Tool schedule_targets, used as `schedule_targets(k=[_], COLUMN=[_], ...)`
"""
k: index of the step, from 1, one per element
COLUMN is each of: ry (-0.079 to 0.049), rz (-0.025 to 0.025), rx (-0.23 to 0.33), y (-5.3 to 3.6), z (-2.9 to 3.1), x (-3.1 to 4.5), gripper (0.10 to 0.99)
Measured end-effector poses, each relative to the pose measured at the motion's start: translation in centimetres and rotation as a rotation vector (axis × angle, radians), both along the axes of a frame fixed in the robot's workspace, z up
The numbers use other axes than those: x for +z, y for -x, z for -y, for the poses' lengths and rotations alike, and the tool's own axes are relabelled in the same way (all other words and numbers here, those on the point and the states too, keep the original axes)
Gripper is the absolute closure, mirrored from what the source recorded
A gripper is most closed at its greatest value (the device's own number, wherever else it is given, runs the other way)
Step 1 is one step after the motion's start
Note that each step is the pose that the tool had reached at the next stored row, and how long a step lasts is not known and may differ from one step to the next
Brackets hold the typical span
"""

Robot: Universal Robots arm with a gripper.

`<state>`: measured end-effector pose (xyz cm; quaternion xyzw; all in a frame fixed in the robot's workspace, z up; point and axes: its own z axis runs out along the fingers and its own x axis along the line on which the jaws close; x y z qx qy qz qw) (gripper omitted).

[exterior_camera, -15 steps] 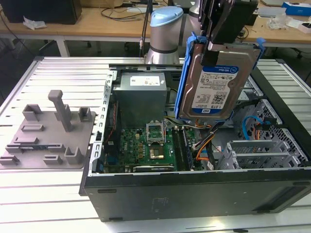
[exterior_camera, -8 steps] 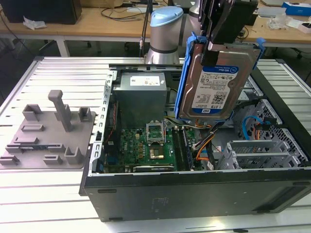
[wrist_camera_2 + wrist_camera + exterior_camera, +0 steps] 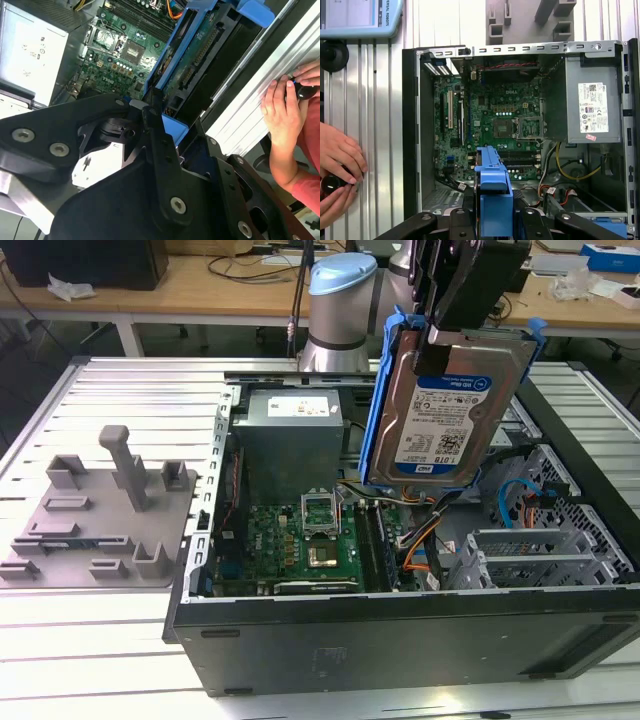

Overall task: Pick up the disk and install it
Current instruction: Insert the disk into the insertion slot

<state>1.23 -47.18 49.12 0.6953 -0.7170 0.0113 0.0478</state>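
The disk (image 3: 445, 410), a silver drive with a white-and-blue label in a bright blue carrier, hangs upright and slightly tilted above the open computer case (image 3: 400, 640). My gripper (image 3: 458, 338) is shut on its upper edge. It hovers over the case's right half in the exterior view, above the cables and the metal drive cage (image 3: 540, 555). The second wrist view shows the disk's circuit-board side (image 3: 200, 65) and blue frame past my black fingers (image 3: 155, 135). Its blue carrier edge (image 3: 494, 195) appears in the first wrist view, above the motherboard (image 3: 490, 125).
A grey power supply (image 3: 290, 435) and the motherboard (image 3: 300, 540) lie inside the case. A grey fixture plate (image 3: 100, 510) with upright blocks sits on the exterior view's left. A person's hands (image 3: 337, 165) rest on the slotted table beside the case, holding a small black object.
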Motion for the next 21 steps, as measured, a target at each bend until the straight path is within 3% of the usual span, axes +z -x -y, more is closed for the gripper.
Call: schedule_targets(k=[4, 7, 9, 12, 17, 19, 21], ry=[0.000, -0.009, -0.024, -0.055, -0.062, -0.077, -0.084], rz=[0.0003, 0.0003, 0.0011, 0.0085, 0.0146, 0.0218, 0.0266], rx=[0.000, 0.000, 0.001, 0.003, 0.004, 0.005, 0.006], y=[0.00, 0.01, 0.01, 0.01, 0.01, 0.01, 0.01], z=[0.00, 0.02, 0.12, 0.75, 1.59, 2.11, 2.47], x=[0.00, -0.02, -0.02, -0.03, -0.04, -0.04, -0.04], gripper=[0.718, 0.718, 0.718, 0.718, 0.718, 0.718, 0.718])
